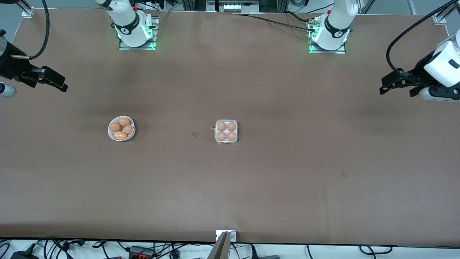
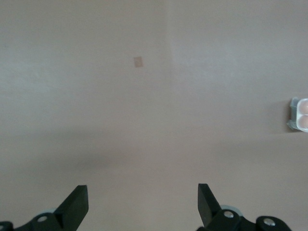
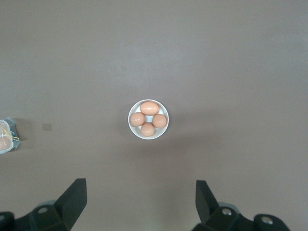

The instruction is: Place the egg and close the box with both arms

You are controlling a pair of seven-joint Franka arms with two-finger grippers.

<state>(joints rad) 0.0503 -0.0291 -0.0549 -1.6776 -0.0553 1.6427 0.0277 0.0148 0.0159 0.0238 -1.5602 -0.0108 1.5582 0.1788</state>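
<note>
The box (image 1: 226, 131) sits mid-table with an egg (image 1: 222, 126) in every cell. Its clear lid appears to lie flat over them. Its edge shows in the left wrist view (image 2: 299, 114) and the right wrist view (image 3: 6, 136). My left gripper (image 1: 386, 86) hangs open and empty over the left arm's end of the table, far from the box; its fingers (image 2: 77, 204) frame bare table. My right gripper (image 1: 59, 84) hangs open and empty over the right arm's end; its fingers (image 3: 74, 199) are spread.
A round white bowl (image 1: 133, 133) with several more eggs (image 1: 115, 126) stands toward the right arm's end, level with the box; it also shows in the right wrist view (image 3: 135, 132). Small tan patches (image 1: 195, 134) (image 1: 344, 174) mark the brown table. A metal mount (image 1: 225, 235) sits at the front edge.
</note>
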